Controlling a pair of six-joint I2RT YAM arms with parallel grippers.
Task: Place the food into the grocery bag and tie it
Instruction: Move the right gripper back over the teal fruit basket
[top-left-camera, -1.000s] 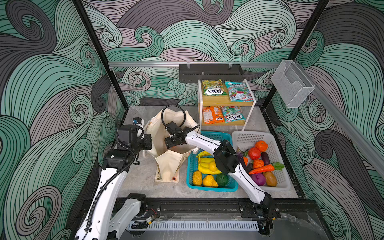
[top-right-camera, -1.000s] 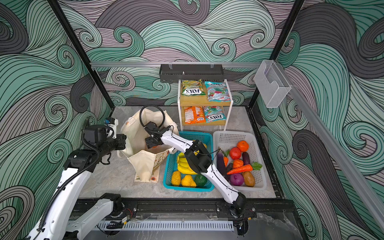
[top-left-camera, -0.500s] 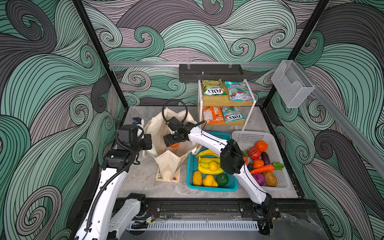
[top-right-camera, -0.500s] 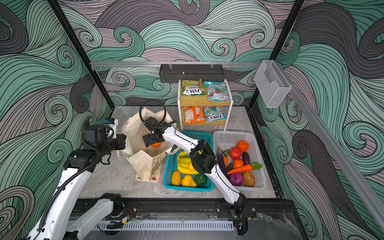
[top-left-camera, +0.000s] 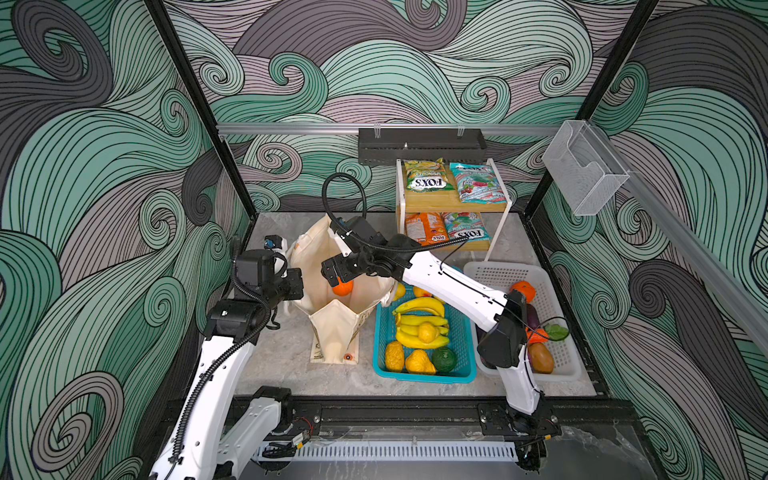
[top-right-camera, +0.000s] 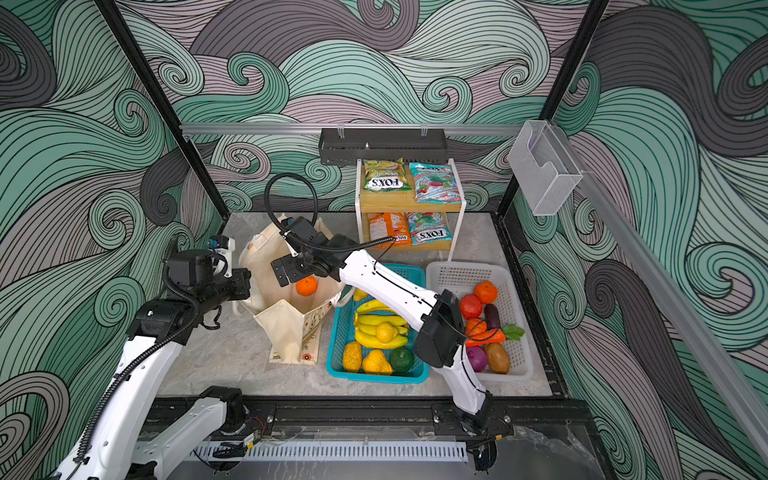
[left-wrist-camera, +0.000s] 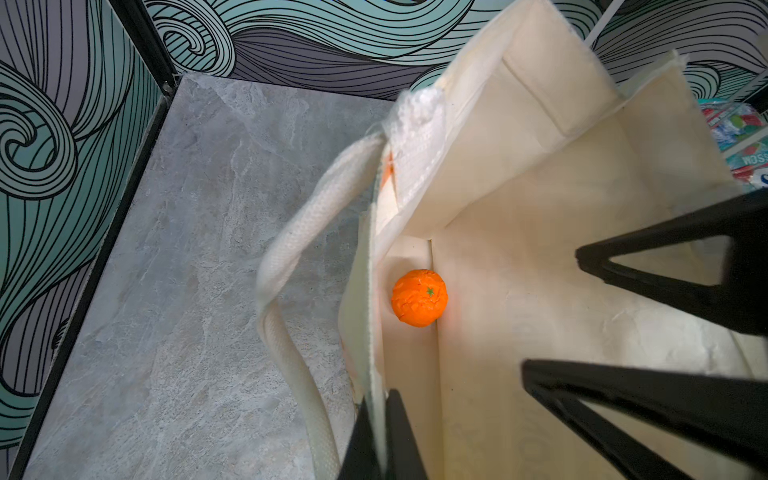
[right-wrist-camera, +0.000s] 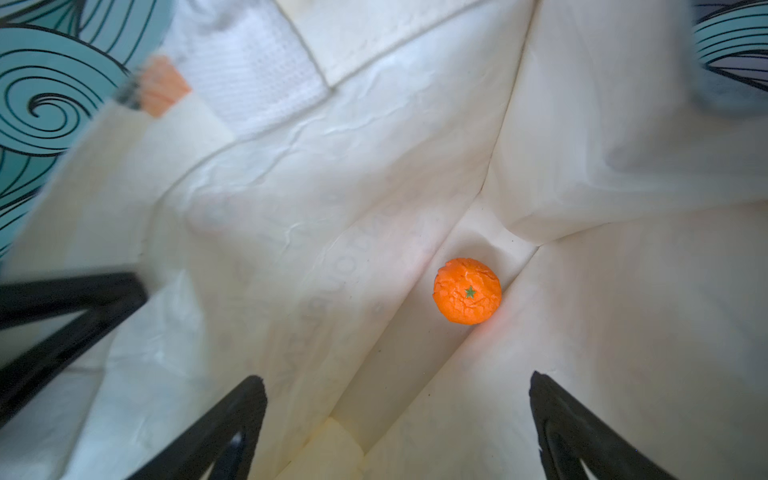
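Cream canvas forms the grocery bag (top-left-camera: 332, 332), which stands open left of centre in both top views and now holds its first item. The left gripper (left-wrist-camera: 377, 399), low in the middle of the left wrist view, is pinched shut on the bag's rim and keeps the mouth wide. The right gripper (right-wrist-camera: 395, 378) hangs over the opening with its jaws spread fully and nothing between them. Half a second ago the orange (right-wrist-camera: 467, 291) showed just under those jaws. It now lies on the bag's floor against a fold, right of centre in the right wrist view. I judge that one piece is delivered, the right arm is free to fetch another, and tying is a long way off.

Counted:
- One bag.
- Two baskets at lower centre, side by side: a teal basket (top-right-camera: 376, 376) and a white basket (top-right-camera: 461, 276).
- One rack (top-right-camera: 409, 203) at upper centre, carrying four FOX'S packets (top-right-camera: 384, 178), two on each shelf.
- At least six pieces in the teal basket, bananas (top-right-camera: 380, 322) among them.
- At least seven pieces in the white basket, including a second orange; the arm hides part of each basket.
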